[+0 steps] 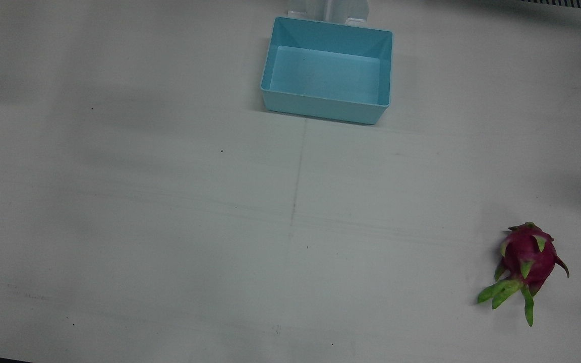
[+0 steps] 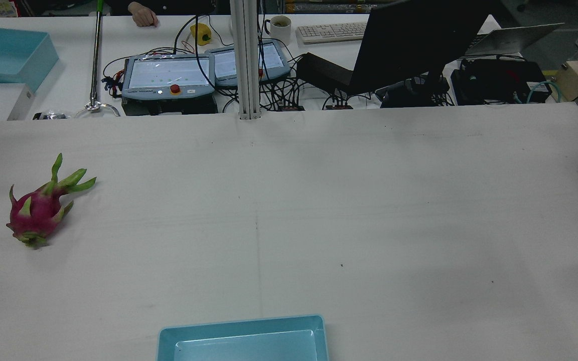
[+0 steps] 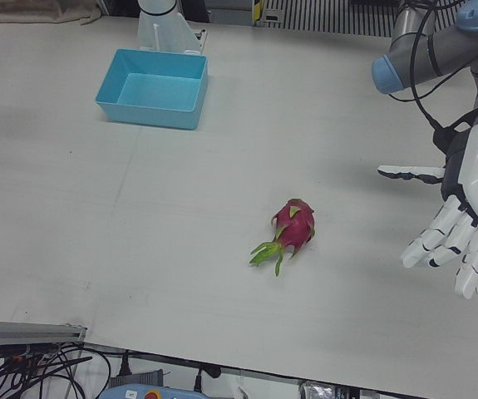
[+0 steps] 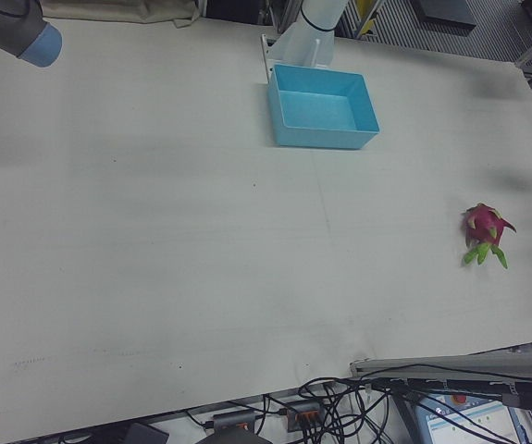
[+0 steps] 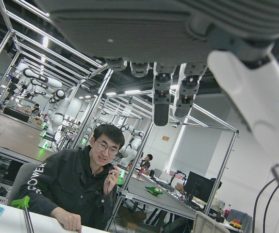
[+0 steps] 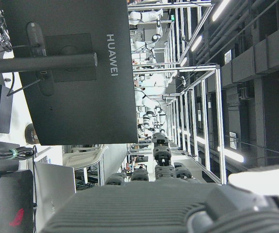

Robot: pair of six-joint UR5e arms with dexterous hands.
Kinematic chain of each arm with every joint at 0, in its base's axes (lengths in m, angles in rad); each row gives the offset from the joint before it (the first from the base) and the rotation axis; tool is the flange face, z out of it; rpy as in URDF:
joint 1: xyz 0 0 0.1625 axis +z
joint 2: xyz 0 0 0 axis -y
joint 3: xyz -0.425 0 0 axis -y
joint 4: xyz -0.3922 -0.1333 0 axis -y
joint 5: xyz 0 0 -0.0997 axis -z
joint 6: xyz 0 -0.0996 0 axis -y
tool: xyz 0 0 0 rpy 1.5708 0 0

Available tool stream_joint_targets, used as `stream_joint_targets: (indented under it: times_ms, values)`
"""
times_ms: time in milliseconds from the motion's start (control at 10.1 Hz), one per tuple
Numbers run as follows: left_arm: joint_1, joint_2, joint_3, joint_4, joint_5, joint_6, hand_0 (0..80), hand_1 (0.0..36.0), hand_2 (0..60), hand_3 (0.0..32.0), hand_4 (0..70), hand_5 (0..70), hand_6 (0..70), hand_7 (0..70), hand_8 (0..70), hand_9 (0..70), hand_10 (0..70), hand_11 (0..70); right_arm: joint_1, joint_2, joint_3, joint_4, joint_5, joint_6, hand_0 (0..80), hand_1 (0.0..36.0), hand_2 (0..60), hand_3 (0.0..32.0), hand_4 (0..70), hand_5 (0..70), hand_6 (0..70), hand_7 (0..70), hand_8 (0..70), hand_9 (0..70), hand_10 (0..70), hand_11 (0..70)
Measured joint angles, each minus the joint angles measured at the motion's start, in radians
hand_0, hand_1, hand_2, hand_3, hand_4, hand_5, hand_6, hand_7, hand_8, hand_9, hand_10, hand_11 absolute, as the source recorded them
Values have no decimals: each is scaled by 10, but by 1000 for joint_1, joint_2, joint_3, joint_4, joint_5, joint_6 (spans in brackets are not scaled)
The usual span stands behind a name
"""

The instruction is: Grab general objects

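Note:
A pink dragon fruit point(image 1: 528, 264) with green scales lies on its side on the white table, on the robot's left half; it also shows in the rear view point(image 2: 38, 208), the left-front view point(image 3: 291, 229) and the right-front view point(image 4: 485, 228). My left hand point(image 3: 465, 219) is open and empty, fingers spread, hovering well off to the side of the fruit and apart from it. Its fingertips point(image 5: 161, 111) show in the left hand view, holding nothing. Apart from fingertips at the right edge of the rear view, my right hand point(image 6: 168, 204) shows only in its own view, its fingers apart and nothing between them; the camera looks away from the table.
An empty light-blue bin point(image 1: 327, 70) stands at the robot's side of the table, mid-width, also in the left-front view point(image 3: 152, 87). A monitor, cables and control pendants point(image 2: 168, 77) lie beyond the far edge. The right arm's elbow point(image 4: 16, 28) is at the table's corner.

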Motion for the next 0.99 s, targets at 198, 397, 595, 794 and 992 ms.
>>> stream_joint_targets:
  times_ms: [198, 397, 595, 794, 992]
  values:
    - [51, 3, -33, 20, 26, 85, 528, 255, 186, 0, 0, 0, 0, 99, 0, 5, 0, 0, 0, 0, 0, 0, 0, 0, 0, 0, 0, 0, 0, 0, 0, 0, 0, 0, 0, 0]
    - [131, 3, -109, 109, 28, 201, 539, 278, 186, 114, 0, 0, 0, 32, 0, 0, 0, 0, 0, 0, 0, 0, 0, 0, 0, 0, 0, 0, 0, 0, 0, 0, 0, 0, 0, 0]
    - [217, 3, -174, 215, 18, 333, 543, 284, 191, 130, 0, 0, 0, 36, 0, 0, 0, 0, 0, 0, 0, 0, 0, 0, 0, 0, 0, 0, 0, 0, 0, 0, 0, 0, 0, 0]
    - [288, 2, -181, 293, -20, 405, 521, 265, 193, 114, 0, 0, 0, 70, 0, 0, 0, 0, 0, 0, 0, 0, 0, 0, 0, 0, 0, 0, 0, 0, 0, 0, 0, 0, 0, 0]
    - [327, 3, -136, 329, -58, 423, 476, 177, 80, 184, 0, 0, 0, 46, 0, 0, 0, 0, 0, 0, 0, 0, 0, 0, 0, 0, 0, 0, 0, 0, 0, 0, 0, 0, 0, 0]
